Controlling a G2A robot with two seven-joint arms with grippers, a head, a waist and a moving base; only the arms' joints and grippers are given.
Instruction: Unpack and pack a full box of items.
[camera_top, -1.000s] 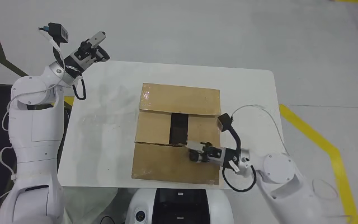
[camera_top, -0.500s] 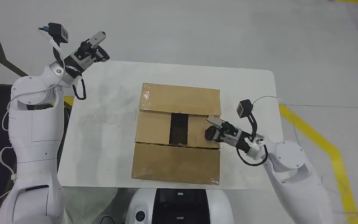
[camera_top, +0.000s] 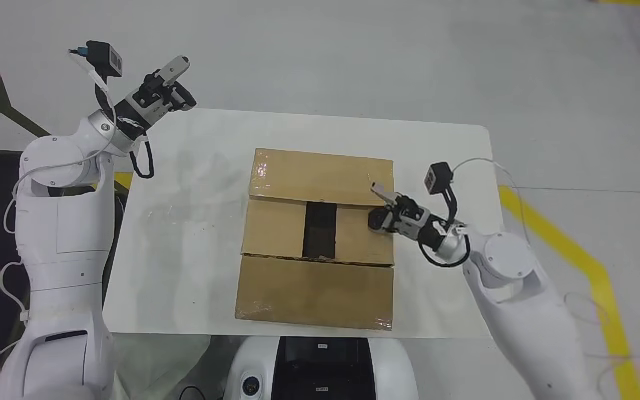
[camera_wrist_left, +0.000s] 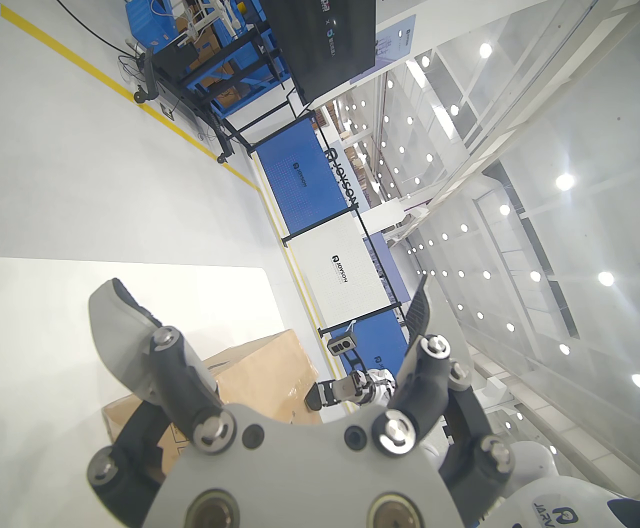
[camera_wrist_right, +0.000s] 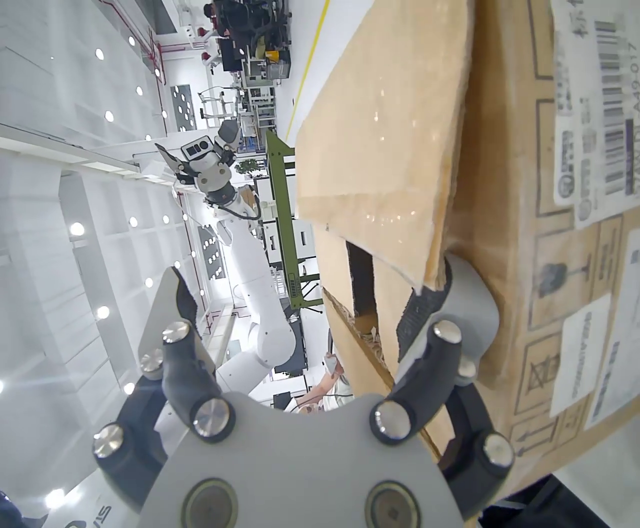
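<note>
The left gripper (camera_top: 184, 82) (camera_wrist_left: 267, 300), fingers spread, is raised on a bent arm, while the right gripper (camera_top: 380, 205) (camera_wrist_right: 300, 295), equally spread, points inward.

Box (camera_top: 320, 180) shows plain tan cardboard, white labels (camera_wrist_right: 595, 160) with black print; table (camera_top: 180, 250) is white; a yellow stripe (camera_top: 575, 248) crosses grey floor (camera_top: 400, 50).

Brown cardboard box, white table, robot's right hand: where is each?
Brown cardboard box (camera_top: 320, 178): top view, far top flap.
White table (camera_top: 190, 230): top view, bare surface.
Right hand (camera_top: 377, 205): top view, between its fingertips.
</note>
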